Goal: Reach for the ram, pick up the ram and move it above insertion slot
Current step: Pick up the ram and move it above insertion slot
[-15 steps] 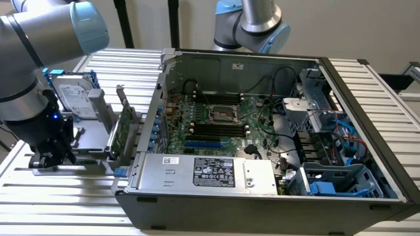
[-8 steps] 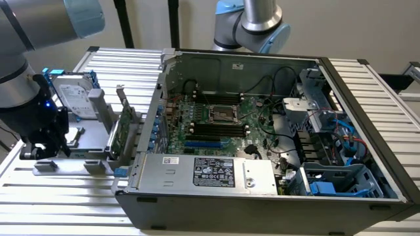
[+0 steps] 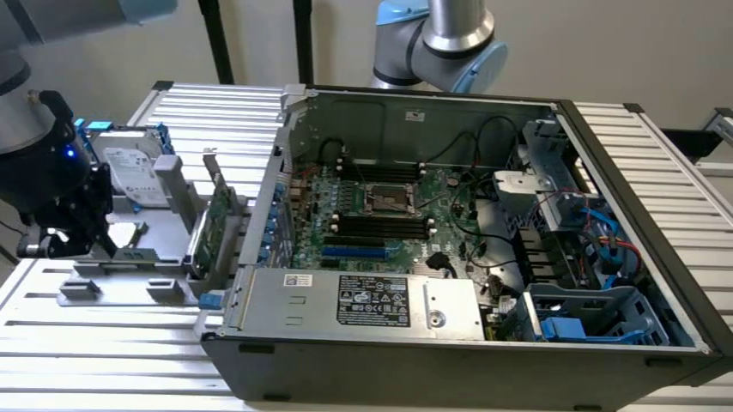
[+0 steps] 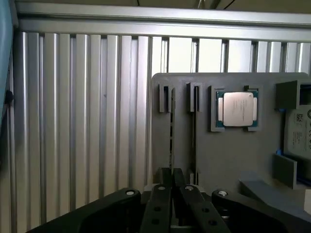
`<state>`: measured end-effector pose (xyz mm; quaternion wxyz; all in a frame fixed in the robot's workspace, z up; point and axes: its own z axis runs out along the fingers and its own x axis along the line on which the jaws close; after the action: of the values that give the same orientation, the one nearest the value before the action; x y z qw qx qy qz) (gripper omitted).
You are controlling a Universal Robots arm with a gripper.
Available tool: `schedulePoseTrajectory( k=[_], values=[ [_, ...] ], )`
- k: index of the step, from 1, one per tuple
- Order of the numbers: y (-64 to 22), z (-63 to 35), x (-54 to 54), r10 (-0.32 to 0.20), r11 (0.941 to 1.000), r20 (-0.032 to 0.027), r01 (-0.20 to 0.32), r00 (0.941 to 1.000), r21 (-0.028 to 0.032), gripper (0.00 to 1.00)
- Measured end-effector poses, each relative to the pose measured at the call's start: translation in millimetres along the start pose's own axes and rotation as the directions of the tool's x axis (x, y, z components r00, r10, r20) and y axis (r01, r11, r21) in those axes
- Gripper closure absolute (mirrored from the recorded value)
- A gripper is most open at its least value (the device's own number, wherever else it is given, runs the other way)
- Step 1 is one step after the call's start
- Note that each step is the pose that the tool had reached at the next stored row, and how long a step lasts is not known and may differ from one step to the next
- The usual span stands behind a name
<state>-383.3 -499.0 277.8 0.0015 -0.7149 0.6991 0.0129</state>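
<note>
Where black gripper (image 4: pixel 172 175) hovers, thin ram (image 4: pixel 171 133) stands edge-on.

High oblique exterior; wrist close over shared tray (image 3: pixel 160 225) (image 4: pixel 228 160)

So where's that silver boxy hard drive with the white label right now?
The silver hard drive sits at the exterior view's left on the grey holder tray, outside the open computer case, with an upright green card between them.

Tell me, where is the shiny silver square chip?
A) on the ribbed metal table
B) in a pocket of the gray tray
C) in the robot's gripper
B: the silver square chip lies flat in a framed pocket of the gray tray, apart from the gripper.
</note>
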Motion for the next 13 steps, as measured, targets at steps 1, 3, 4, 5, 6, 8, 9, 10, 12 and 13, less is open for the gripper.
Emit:
schedulePoseTrajectory(
  k=[1, 3, 4, 5, 6, 8, 9, 10, 12, 13],
  values=[
    [-2.3, -4.6, 0.0, 0.000, 1.0000, -0.0002, 0.000, 1.0000, -0.0002, 0.86],
    [-8.2, -13.6, -0.1, 0.000, 1.0000, 0.0000, 0.000, 1.0000, 0.0001, 0.86],
    [-11.8, -18.1, -0.1, 0.000, 1.0000, 0.0000, 0.000, 1.0000, 0.0001, 0.86],
    [-15.8, -22.7, -0.1, 0.000, 1.0000, 0.0000, 0.000, 1.0000, 0.0000, 0.86],
    [-20.1, -27.3, -0.1, 0.000, 1.0000, 0.0000, 0.000, 1.0000, 0.0000, 0.86],
    [-29.3, -36.9, -0.1, 0.000, 1.0000, 0.0006, 0.000, 1.0000, -0.0001, 0.86],
    [-33.7, -41.5, -0.1, 0.000, 1.0000, 0.0014, 0.000, 1.0000, 0.0000, 0.86],
    [-38.2, -46.1, -0.1, 0.000, 1.0000, 0.0022, 0.000, 1.0000, 0.0000, 0.86],
    [-47.0, -55.2, 0.0, 0.000, 1.0000, 0.0036, 0.000, 1.0000, -0.0001, 0.86],
    [-51.5, -59.7, 0.0, 0.000, 1.0000, 0.0045, 0.000, 1.0000, 0.0001, 0.86]
  ],
)
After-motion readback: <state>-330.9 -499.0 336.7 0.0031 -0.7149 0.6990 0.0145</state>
